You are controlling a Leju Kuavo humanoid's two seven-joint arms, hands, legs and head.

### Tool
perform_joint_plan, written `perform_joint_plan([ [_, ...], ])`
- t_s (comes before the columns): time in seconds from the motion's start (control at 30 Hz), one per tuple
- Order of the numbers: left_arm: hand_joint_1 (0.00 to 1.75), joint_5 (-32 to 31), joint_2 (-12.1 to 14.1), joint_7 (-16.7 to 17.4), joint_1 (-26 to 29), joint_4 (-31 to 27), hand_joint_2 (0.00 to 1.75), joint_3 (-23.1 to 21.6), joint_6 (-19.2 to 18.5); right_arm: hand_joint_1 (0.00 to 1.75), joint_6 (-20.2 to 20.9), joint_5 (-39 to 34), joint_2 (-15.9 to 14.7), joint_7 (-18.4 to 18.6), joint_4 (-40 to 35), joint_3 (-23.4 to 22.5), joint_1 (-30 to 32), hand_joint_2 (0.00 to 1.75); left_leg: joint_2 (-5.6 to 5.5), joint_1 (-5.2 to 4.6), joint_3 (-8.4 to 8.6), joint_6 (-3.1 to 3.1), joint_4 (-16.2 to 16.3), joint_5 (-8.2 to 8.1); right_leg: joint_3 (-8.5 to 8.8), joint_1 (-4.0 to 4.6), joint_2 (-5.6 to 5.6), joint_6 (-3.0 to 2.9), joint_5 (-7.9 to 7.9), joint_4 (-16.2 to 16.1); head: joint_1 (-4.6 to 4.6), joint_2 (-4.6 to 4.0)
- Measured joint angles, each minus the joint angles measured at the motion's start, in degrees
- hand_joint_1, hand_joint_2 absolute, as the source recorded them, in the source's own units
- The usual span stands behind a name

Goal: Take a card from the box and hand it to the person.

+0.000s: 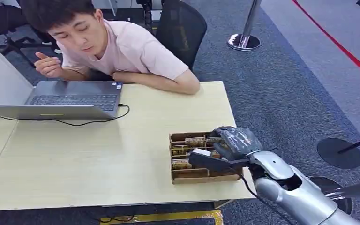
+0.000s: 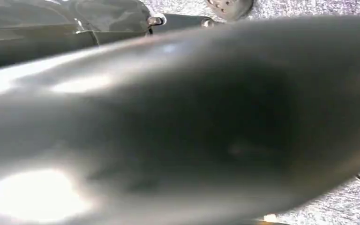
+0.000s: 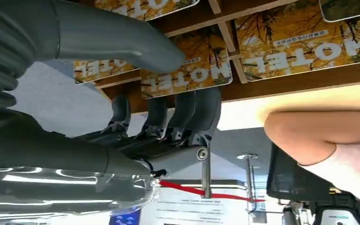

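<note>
A brown wooden box (image 1: 201, 175) with slotted rows of cards stands near the table's right front corner. My right hand (image 1: 232, 145) hovers over the box's right side. In the right wrist view the thumb (image 3: 122, 42) presses on a yellow leaf-print card (image 3: 201, 70) while the dark fingers (image 3: 201, 112) close on its other face, so the card is pinched. It overlaps the wall of the box (image 3: 286, 79). More such cards lie in the neighbouring slots. The person (image 1: 122, 47) in a pink shirt leans on the table's far edge, and their forearm (image 3: 300, 136) lies beyond the box.
An open laptop (image 1: 70, 98) with a black cable sits at the far left of the light wooden table (image 1: 98, 154). A black mesh chair (image 1: 180, 26) stands behind the person. A chrome stanchion base (image 1: 243, 41) and a black round base (image 1: 340, 152) stand on the carpet to the right.
</note>
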Motion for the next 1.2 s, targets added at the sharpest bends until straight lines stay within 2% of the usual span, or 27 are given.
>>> perform_joint_plan([
  [0.27, 0.0, 0.0, 0.0, -0.72, 0.0, 0.0, 0.0, 0.0, -0.46, 0.99, -0.02, 0.26, 0.0, 0.04, 0.07, 0.0, 0.01, 1.75, 0.0, 0.0, 0.0, 0.0, 0.0, 0.0, 0.0, 0.0, 0.0, 0.0, 0.0, 0.0, -0.02, 0.0],
  [0.3, 0.0, 0.02, 0.0, -0.83, 0.0, 0.0, 0.0, 0.0, -0.5, 1.12, -0.04, 0.26, 0.0, 0.09, 0.07, 0.0, 0.02, 1.75, 0.0, 0.0, 0.0, 0.0, 0.0, 0.0, 0.0, 0.0, 0.0, 0.0, 0.0, 0.0, -0.02, 0.0],
  [0.33, 0.0, 0.02, 0.0, -1.07, 0.0, 0.0, 0.0, 0.0, -0.68, 1.12, -0.02, 0.28, 0.0, 0.09, 0.07, 0.0, 0.04, 1.75, 0.0, 0.0, 0.0, 0.0, 0.0, 0.0, 0.0, 0.0, 0.0, 0.0, 0.0, 0.0, -0.02, 0.02],
  [0.4, 0.0, 0.04, 0.02, -1.9, 0.01, 0.0, 0.0, 0.0, -0.98, 1.26, -0.04, 0.42, 0.0, 0.11, 0.07, 0.0, 0.1, 1.75, 0.0, 0.0, 0.0, 0.0, 0.0, 0.0, 0.0, 0.0, 0.0, 0.0, 0.0, 0.0, -0.02, 0.02],
  [0.43, 0.0, 0.15, 0.02, -2.3, 0.0, 0.0, 1.75, 0.0, -1.09, 1.27, -0.02, 0.41, 0.0, 0.13, 0.07, 0.0, 0.11, 1.75, 0.0, 0.0, 0.0, 0.0, 0.0, 0.0, 0.0, 0.0, 0.0, 0.0, 0.0, 0.0, -0.02, 0.0],
  [0.5, 0.0, 0.22, 0.07, -2.73, 0.0, 0.0, 1.75, 0.0, -1.62, 1.5, -0.02, 0.46, 0.0, 0.15, 0.07, 0.0, 0.14, 1.75, 0.0, 0.0, 0.0, 0.0, 0.0, 0.0, 0.0, 0.0, 0.0, 0.0, 0.0, 0.0, -0.02, 0.02],
  [0.6, 0.0, 0.28, 0.11, -2.84, 0.0, 0.0, 1.75, 0.02, -1.73, 1.54, -0.02, 0.79, 0.04, 0.17, 0.07, 0.0, 0.15, 1.75, 0.0, 0.0, 0.0, 0.0, 0.0, 0.0, 0.0, 0.0, 0.0, 0.0, 0.0, 0.0, -0.02, 0.02],
  [1.07, 0.0, 1.16, 0.13, -3.04, 0.0, 0.0, 1.75, 0.63, -1.24, 1.52, 0.22, 1.44, 0.39, 0.26, 0.07, 0.0, 0.07, 1.75, 0.0, 0.0, 0.0, 0.0, 0.0, 0.0, 0.0, 0.0, 0.0, 0.0, 0.0, 0.0, -0.02, 0.0],
  [1.2, 0.0, 1.4, 0.13, -2.82, 0.0, 0.0, 1.75, 1.22, -0.92, 1.52, -2.12, 1.35, 0.5, -1.31, -0.22, -0.04, 0.08, 1.75, 0.0, 0.0, -0.01, 0.0, 0.0, 0.0, 0.0, 0.0, 0.0, 0.0, 0.0, 0.0, -0.02, 0.02],
])
